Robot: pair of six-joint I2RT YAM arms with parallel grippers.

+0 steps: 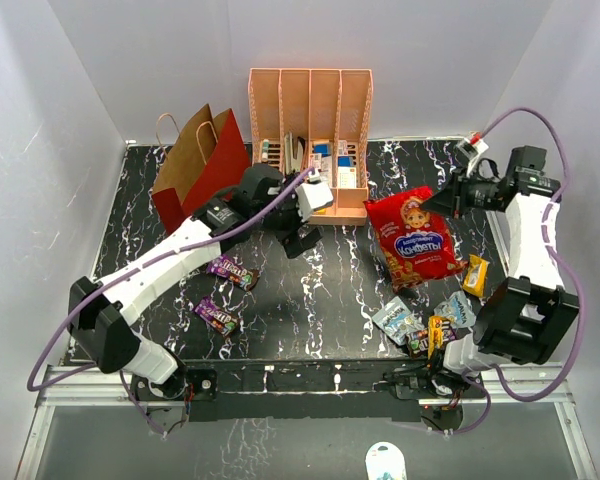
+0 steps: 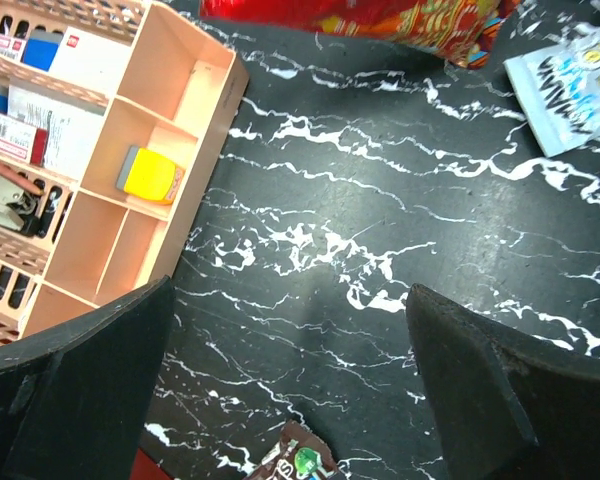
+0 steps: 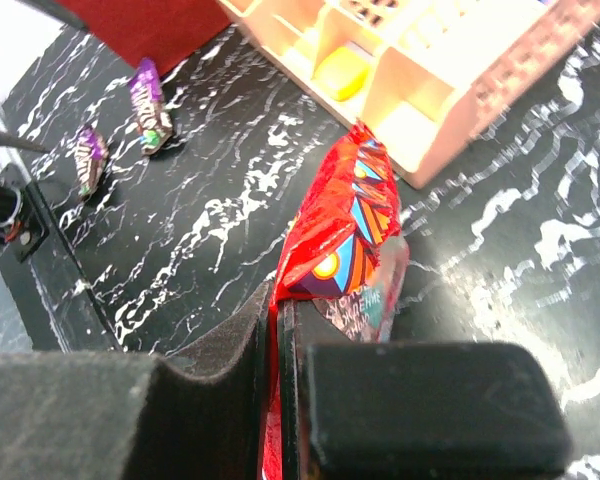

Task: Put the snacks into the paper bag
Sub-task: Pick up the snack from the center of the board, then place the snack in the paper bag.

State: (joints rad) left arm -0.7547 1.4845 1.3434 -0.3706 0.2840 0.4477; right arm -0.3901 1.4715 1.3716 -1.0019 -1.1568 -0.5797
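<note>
The jaws of the right gripper [image 3: 280, 330] are pressed together on an edge of the red candy bag [image 1: 412, 238], which is seen at two o'clock above the table [image 1: 310, 300]. The jaws of the left gripper [image 2: 290, 385] are spread wide above the tabletop, with nothing between them. The paper bag [image 1: 195, 165] is found at ten o'clock, a purple candy bar [image 1: 232, 268] and a second candy bar [image 1: 218, 316] at eight, and small pouches [image 1: 395, 320] at five.

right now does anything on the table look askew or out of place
The red candy bag stands out. The right claw is shut on its edge, so it looks creased and lifted off the table beside the peach organizer instead of lying flat. Nothing else looks spilled or damaged.
</note>
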